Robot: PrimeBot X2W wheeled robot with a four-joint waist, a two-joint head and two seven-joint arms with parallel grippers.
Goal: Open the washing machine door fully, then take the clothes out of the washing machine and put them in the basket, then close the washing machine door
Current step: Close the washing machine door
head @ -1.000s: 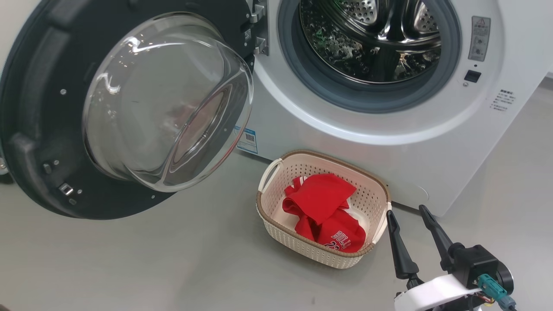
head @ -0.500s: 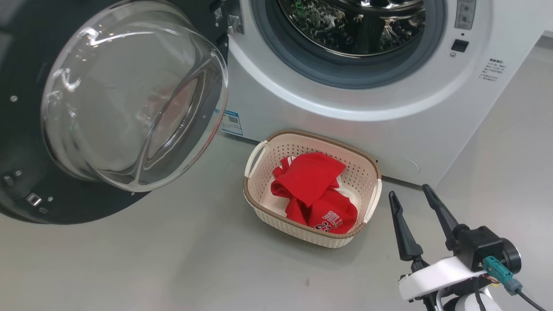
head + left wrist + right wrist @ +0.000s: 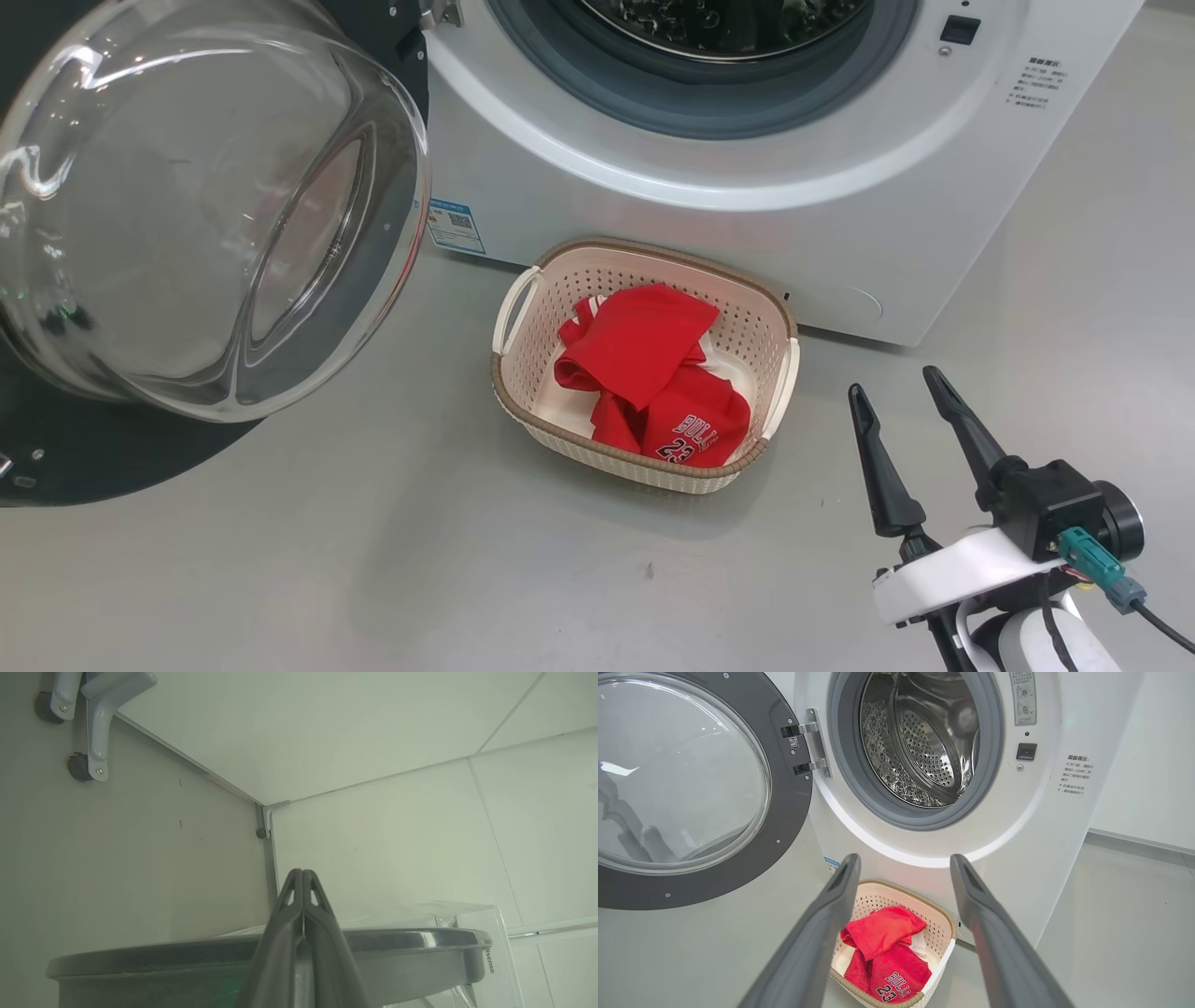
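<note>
The washing machine door [image 3: 84,467] stands swung open at the left, its clear glass bowl [image 3: 196,215] bulging toward me. The white washing machine [image 3: 709,224] shows its grey gasket and steel drum [image 3: 924,742], with no fabric seen inside. In front of it on the floor sits the cream basket [image 3: 523,373], holding the red clothes [image 3: 644,355], the "BULLS 23" jersey among them. My right gripper [image 3: 892,383] hovers open and empty just right of the basket. My left gripper [image 3: 302,873] is shut, its fingers lying across the door's grey outer rim [image 3: 140,952].
Grey floor spreads in front of the basket and to the washer's right. The open door [image 3: 682,779] takes up the left side. In the left wrist view, white wall panels meet in a corner and a grey caster leg [image 3: 96,728] stands on the floor.
The head camera has moved, sliding the whole scene up and left and bringing the door nearer. The right gripper, still open, now sits slightly farther right of the basket.
</note>
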